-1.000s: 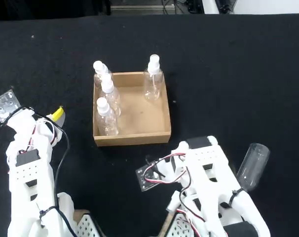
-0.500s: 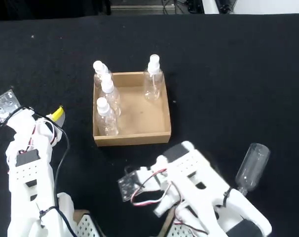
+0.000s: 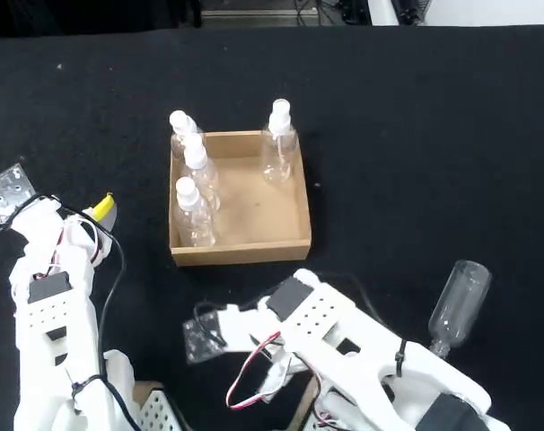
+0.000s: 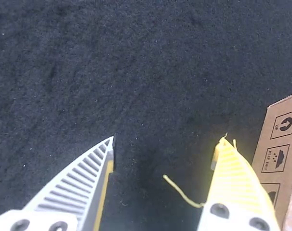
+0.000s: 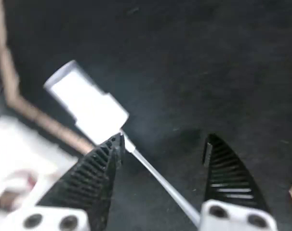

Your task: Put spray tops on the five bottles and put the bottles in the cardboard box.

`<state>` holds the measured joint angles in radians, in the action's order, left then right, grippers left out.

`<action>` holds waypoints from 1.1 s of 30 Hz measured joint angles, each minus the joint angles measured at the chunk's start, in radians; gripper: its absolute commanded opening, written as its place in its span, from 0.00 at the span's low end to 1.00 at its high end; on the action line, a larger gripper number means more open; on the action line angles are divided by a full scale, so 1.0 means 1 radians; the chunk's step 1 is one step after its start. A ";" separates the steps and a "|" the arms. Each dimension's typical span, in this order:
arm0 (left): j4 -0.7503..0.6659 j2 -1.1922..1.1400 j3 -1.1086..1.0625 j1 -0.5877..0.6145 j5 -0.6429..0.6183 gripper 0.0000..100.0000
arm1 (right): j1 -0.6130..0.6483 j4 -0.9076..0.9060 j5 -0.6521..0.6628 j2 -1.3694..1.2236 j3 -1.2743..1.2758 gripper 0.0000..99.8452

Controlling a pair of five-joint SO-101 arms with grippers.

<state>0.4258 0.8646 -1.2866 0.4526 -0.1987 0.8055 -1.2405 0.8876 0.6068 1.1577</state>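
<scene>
white spray top [image 5: 88, 108] lay on the cloth [image 5: 208, 57] near the box [image 3: 241, 253], right gripper [image 5: 164, 142] spread w/ the tube [image 5: 155, 178] between its jaws: 5th-top pickup was prob. in hand; next called for pinching it, then carrying to the bare bottle [image 3: 456, 305].

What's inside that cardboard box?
Four clear bottles with white spray tops stand in the cardboard box: three along one side wall, one at a far corner. The rest is bare floor; the strip behind its near wall is hidden.
</scene>
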 measured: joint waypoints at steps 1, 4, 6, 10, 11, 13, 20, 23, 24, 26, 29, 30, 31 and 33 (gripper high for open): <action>0.000 0.000 0.000 0.000 0.000 0.31 | 0.000 0.023 -0.038 0.000 0.000 0.24; 0.000 0.000 0.000 0.000 0.000 0.31 | 0.000 0.035 -0.109 0.000 0.000 0.24; 0.000 0.000 0.000 0.000 0.000 0.31 | -0.002 0.002 -0.120 -0.002 -0.021 0.24; 0.000 0.000 0.000 0.000 0.000 0.31 | -0.051 -0.054 -0.126 -0.002 -0.075 0.24; 0.000 0.000 0.000 0.000 0.000 0.31 | -0.066 -0.064 -0.126 -0.002 -0.089 0.24; 0.000 0.000 0.000 0.000 0.000 0.31 | -0.094 -0.103 -0.126 -0.002 -0.123 0.24; 0.000 0.000 0.000 0.000 0.000 0.31 | -0.245 -0.296 -0.034 -0.002 -0.293 0.24; 0.000 0.000 0.000 0.000 0.000 0.31 | -0.404 -0.341 0.057 -0.002 -0.351 0.25; 0.000 0.000 0.000 0.000 0.000 0.31 | -0.466 -0.348 0.091 -0.002 -0.368 0.25; 0.006 0.000 0.000 0.000 0.000 0.31 | -0.612 -0.354 0.164 -0.002 -0.387 0.25; 0.094 0.000 0.041 0.002 0.041 0.31 | -0.821 -0.356 0.293 -0.002 -0.396 0.25; 0.147 0.000 0.078 0.002 0.068 0.31 | -0.895 -0.356 0.338 -0.002 -0.396 0.25; 0.204 0.000 0.123 0.002 0.094 0.31 | -0.962 -0.356 0.379 -0.002 -0.397 0.25; 0.345 0.000 0.227 0.002 0.163 0.31 | -1.083 -0.342 0.430 -0.002 -0.397 0.25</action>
<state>0.7710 0.8646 -1.0595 0.4542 -0.0361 -0.2777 -1.5827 1.3172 0.6053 0.7603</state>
